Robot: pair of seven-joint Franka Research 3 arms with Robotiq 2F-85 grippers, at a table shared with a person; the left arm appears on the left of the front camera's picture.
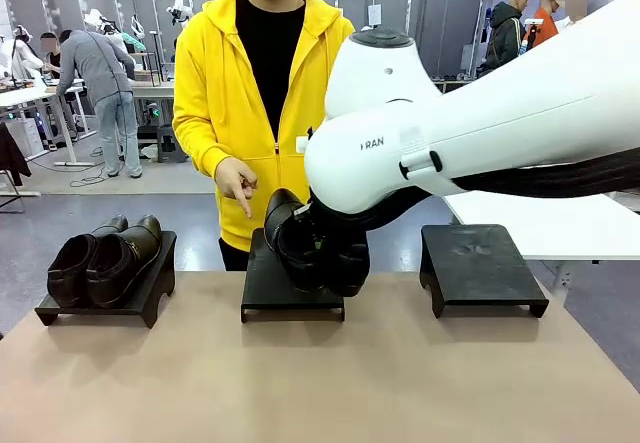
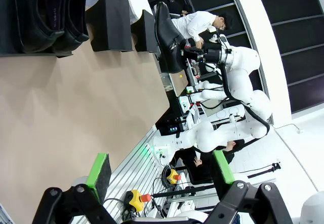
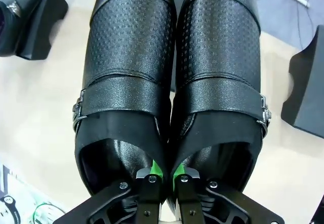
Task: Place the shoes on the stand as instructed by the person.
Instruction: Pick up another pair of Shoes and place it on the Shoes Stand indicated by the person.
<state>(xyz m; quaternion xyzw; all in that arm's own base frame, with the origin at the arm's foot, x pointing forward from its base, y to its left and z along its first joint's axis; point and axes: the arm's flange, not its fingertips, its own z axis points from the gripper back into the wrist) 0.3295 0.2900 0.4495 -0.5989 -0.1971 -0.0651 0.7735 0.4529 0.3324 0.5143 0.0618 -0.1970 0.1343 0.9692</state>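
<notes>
Perforated leather with a soft sheen covers the vamps of the glossy black pair (image 3: pixel 132 57) in the right wrist view. A grained strap crosses each shoe and ends in a small metal buckle at its outer side. The right gripper (image 3: pixel 163 171) reaches in at the two openings, its jaws pressed together on the shoes' adjoining inner walls, with slivers of green pad showing there.

The front view gives the setting instead. The pair hangs steeply tilted over the middle stand (image 1: pixel 290 301), a low matte black block near the far edge of the tan table (image 1: pixel 320 383); whether the shoes touch it I cannot tell. The person (image 1: pixel 215 93) in the yellow hoodie stands behind it, the person's hand (image 1: pixel 237 183) pointing a finger downward just beside the shoes. Toward the far left corner, the duller pair (image 1: pixel 105 263) sits side by side on the left stand (image 1: pixel 140 293). The right stand (image 1: pixel 480 263) is toward the far right corner.

In the left wrist view the left gripper (image 2: pixel 161 169) has its jaws spread wide, holding nothing, with the smooth tabletop running away sideways.
</notes>
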